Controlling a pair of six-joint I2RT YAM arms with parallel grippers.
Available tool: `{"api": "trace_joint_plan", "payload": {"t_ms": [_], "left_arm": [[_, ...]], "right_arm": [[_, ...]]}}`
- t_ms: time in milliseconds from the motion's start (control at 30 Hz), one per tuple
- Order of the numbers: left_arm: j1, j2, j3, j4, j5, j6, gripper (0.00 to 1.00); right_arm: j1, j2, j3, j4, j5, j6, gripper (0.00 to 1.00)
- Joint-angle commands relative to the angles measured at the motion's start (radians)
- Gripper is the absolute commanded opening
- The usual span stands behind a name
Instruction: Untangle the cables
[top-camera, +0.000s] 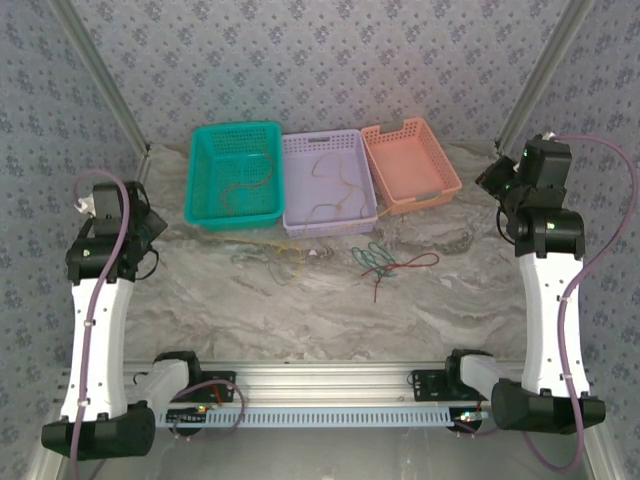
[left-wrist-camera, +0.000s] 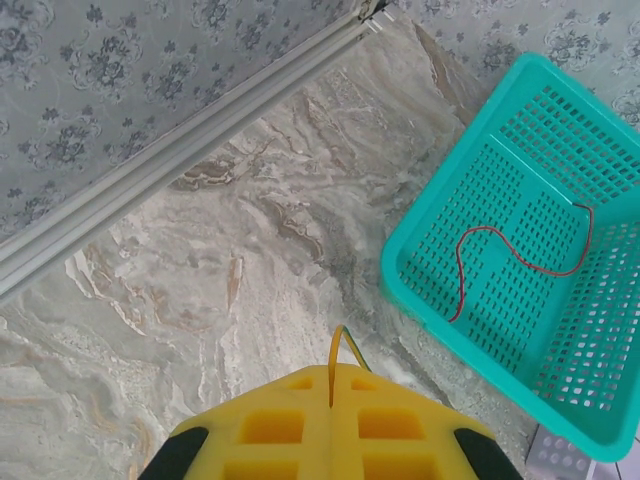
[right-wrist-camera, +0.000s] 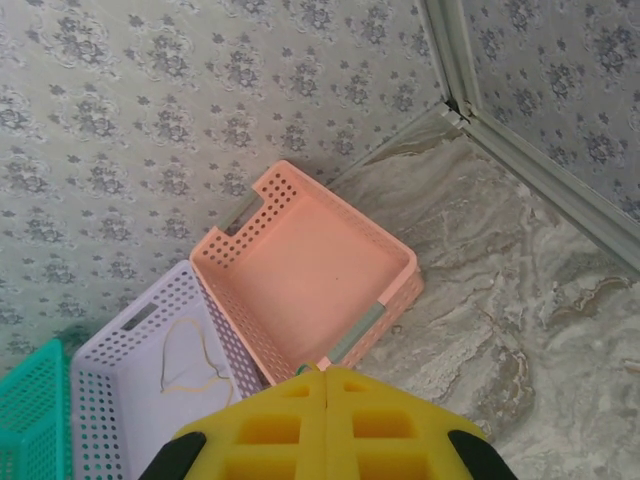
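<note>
Loose cables lie on the marble table in front of the baskets: a green and yellow clump (top-camera: 272, 255), and a green tangle (top-camera: 375, 258) with a red strand (top-camera: 405, 265). A red cable (left-wrist-camera: 520, 258) lies in the teal basket (left-wrist-camera: 420, 300). A yellow cable (right-wrist-camera: 190, 360) lies in the purple basket (right-wrist-camera: 110, 345). My left gripper (left-wrist-camera: 332, 372) is shut, and a short yellow-green wire loop (left-wrist-camera: 340, 340) arches out of the seam between its jaws. It hangs over bare table left of the teal basket. My right gripper (right-wrist-camera: 325, 372) is shut above the near edge of the orange basket (right-wrist-camera: 400, 262). A tiny green bit shows at its tip.
Teal (top-camera: 235, 130), purple (top-camera: 320, 138) and orange (top-camera: 445, 175) baskets stand side by side along the back wall. The orange one holds nothing. Patterned walls close in the table on the left, back and right. Both arms stand raised at the table's sides.
</note>
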Motion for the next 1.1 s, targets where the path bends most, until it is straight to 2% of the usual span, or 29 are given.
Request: {"api": "trace_joint_plan", "payload": {"t_ms": [0,367,567,667,800,1067], "left_arm": [[0.006,-0.002,0.041,-0.039,-0.014,0.038,0.0],[0.008,-0.031,0.096,-0.054,-0.026,0.051,0.0],[0.008,-0.058,0.105,-0.006,0.082,0.064,0.0],[0.01,-0.042,0.177,-0.035,0.047,0.075,0.0],[0.044,0.017,0.304,-0.137,-0.052,0.097,0.0],[0.175,0.074,0.338,-0.163,-0.076,0.134,0.0]], "right_arm": [[-0.021,-0.004,-0.017,0.024,-0.011,-0.021,0.0],[-0.021,-0.01,-0.038,0.019,-0.043,-0.01,0.0],[0.035,-0.053,-0.264,0.047,-0.048,0.007,0.0],[0.044,-0.06,-0.403,0.06,-0.014,0.017,0.0],[-0.006,-0.059,-0.504,0.094,0.023,0.029,0.0],[-0.121,0.022,-0.464,0.098,0.068,0.014,0.0]]}}
